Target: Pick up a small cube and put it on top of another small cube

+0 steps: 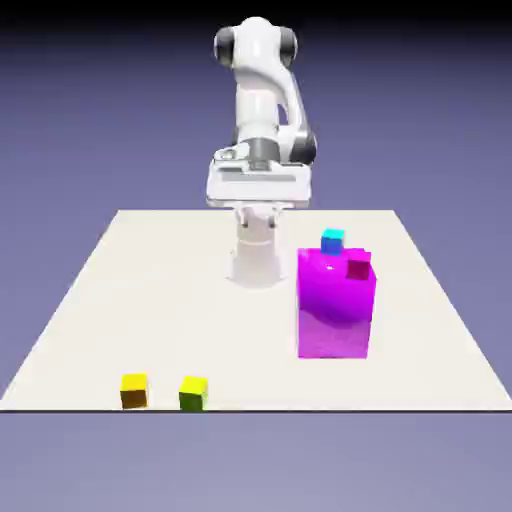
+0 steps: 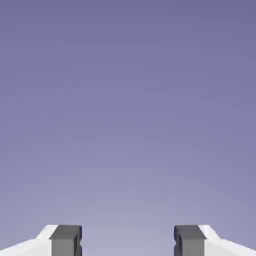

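Grey finger tips (image 2: 66, 240) of the end effector (image 2: 128, 241) stand wide apart at the bottom edge of the hand view, one to each side of the middle, with nothing between them. Beyond them that view shows only the plain blue-violet backdrop (image 2: 128, 100); no cube and no part of the table appears in it.

In the exterior view the end effector itself is hard to make out; the white arm (image 1: 258, 90) rises at the far edge of the table (image 1: 150, 300), folded high, with its broad white hand (image 1: 258, 185) held above the base and well apart from every cube.

Nearest the arm, toward the exterior view's right, stands a tall magenta block (image 1: 336, 310). A small crimson cube (image 1: 358, 269) sits at its upper right, and a cyan cube (image 1: 332, 240) shows just behind its top edge; whether the cyan one rests on the block or on the table behind it cannot be told.

Far from the arm, close to the table's near edge and toward the exterior view's left, lie the two tiny cubes. The lime-green cube (image 1: 193, 393), with lime-yellow top and green sides, rests on the table. Just beside it, further to the exterior view's left and not touching it, rests the yellow-topped cube (image 1: 134, 390) with orange-brown sides. Both sit flat on the table, side by side.
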{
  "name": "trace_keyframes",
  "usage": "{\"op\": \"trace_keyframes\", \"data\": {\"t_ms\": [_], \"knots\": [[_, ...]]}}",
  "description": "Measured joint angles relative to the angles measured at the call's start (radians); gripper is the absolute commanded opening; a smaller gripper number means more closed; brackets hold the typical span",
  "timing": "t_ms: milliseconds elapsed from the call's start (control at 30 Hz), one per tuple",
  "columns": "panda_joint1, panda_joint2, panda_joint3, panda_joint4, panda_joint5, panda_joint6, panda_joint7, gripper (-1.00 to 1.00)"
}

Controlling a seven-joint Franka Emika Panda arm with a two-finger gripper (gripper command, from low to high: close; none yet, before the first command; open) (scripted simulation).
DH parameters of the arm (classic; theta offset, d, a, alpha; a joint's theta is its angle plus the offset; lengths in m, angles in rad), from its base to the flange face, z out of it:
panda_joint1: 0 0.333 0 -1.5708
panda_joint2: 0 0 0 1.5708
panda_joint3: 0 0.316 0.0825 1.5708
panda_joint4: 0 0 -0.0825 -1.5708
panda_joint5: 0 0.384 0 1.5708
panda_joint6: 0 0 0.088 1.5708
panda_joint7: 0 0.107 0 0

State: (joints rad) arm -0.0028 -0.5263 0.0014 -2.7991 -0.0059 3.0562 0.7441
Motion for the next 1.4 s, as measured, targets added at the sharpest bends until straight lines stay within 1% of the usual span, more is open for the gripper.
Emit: {"op": "trace_keyframes", "data": {"t_ms": [833, 900, 1100, 1133, 1200, 1400], "knots": [[-0.307, 0.906, 0.028, 0.225, -0.121, 0.399, 0.063, 0.0], [-0.313, 0.923, 0.029, 0.229, -0.124, 0.406, 0.064, 0.0], [-0.283, 1.14, 0.009, 0.368, -0.1, 0.485, 0.051, 0.0], [-0.281, 1.156, 0.007, 0.378, -0.099, 0.49, 0.05, -1.0], [-0.281, 1.156, 0.007, 0.378, -0.099, 0.49, 0.051, -1.0], [-0.311, 0.939, 0.027, 0.239, -0.123, 0.412, 0.065, -1.0]]}}
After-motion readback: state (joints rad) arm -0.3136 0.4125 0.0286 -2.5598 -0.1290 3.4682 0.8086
